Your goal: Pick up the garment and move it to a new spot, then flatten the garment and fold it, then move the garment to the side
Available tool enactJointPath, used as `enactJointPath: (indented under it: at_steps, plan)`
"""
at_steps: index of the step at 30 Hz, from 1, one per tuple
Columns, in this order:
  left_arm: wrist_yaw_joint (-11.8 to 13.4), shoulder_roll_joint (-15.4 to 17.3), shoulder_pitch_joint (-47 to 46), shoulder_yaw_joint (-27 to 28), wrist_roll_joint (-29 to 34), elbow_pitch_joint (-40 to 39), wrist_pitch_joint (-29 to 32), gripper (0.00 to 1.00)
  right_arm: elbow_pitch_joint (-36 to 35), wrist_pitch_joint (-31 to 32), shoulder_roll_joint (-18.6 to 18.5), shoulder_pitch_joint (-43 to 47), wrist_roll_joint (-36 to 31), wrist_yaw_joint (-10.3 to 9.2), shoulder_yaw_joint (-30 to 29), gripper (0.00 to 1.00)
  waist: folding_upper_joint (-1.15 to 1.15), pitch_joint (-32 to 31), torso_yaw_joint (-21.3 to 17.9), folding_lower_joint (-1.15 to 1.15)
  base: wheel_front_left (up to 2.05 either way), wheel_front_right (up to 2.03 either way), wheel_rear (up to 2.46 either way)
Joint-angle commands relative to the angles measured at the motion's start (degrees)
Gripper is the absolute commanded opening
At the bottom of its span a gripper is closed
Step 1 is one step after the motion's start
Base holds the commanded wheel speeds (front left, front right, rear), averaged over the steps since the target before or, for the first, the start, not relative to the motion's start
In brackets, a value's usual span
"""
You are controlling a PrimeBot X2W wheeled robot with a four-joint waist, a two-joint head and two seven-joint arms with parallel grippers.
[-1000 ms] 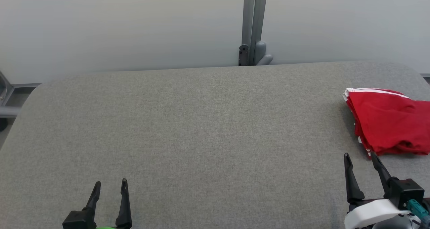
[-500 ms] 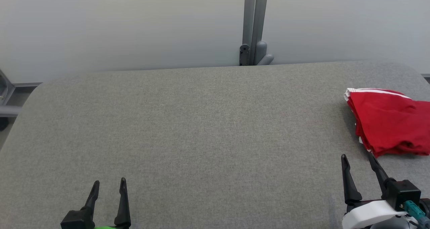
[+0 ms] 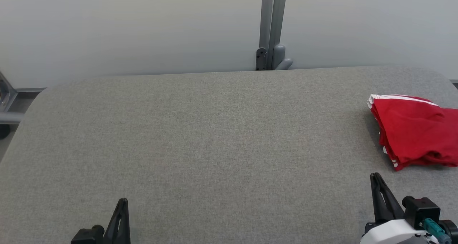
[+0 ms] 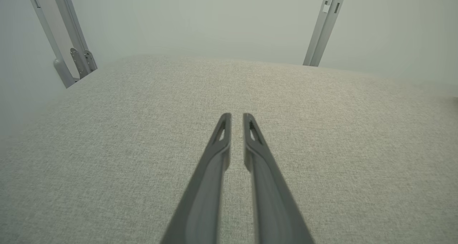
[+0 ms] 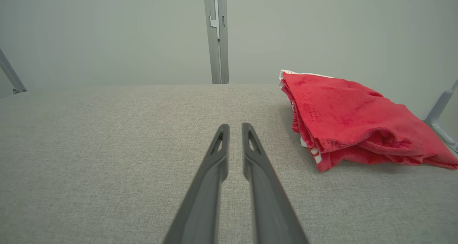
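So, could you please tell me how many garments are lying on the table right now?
1. A folded red garment with white stripes lies at the right end of the table, ahead of the right claw; its folds could hide another piece.

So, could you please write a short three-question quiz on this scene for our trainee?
1. True or false: the red garment lies near the right edge of the table.
2. Which is nearer the garment: A, the left tool, or B, the right tool?
3. Fill in: the garment's stripes are ____.
Key: 1 true; 2 B; 3 white.
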Motion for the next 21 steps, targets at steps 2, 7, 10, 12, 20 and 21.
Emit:
enactJointPath:
  at_steps: [2,7,10,12,20,21]
  plan:
    - [0.0,0.0,0.0,0.1,-0.4,0.9,0.2,0.0,0.9,0.2,0.2,0.1,0.4,0.0,0.0,0.0,0.0,0.0,0.0,0.0,0.0,0.0,0.0]
    - [-0.1,0.0,-1.0,0.7,-6.0,0.9,1.8,0.0,1.3,1.9,0.2,-0.9,6.4,0.0,-0.4,0.0,0.0,0.1,-0.1,0.0,0.0,0.0,0.0]
    - [-0.2,0.0,-1.5,1.0,-9.3,0.7,2.6,0.0,1.3,2.7,0.1,-1.3,10.0,0.0,-0.4,0.0,0.0,0.2,-0.2,0.0,0.0,0.0,0.0]
    - [-0.2,0.0,-1.8,1.1,-11.3,0.6,3.1,0.0,1.2,3.2,0.1,-1.6,12.2,0.0,-0.3,0.0,0.0,0.2,-0.3,0.0,0.0,0.0,0.0]
    - [-0.4,0.0,-2.9,1.7,-19.3,0.1,5.0,0.0,1.2,5.1,0.0,-2.6,20.9,0.0,-0.3,0.0,0.0,0.4,-0.4,0.0,0.0,0.0,0.0]
    - [-0.4,0.0,-3.1,1.8,-20.2,0.1,5.3,0.0,1.2,5.4,0.0,-2.8,21.9,0.0,-0.4,0.0,0.0,0.5,-0.5,0.0,0.0,0.0,0.0]
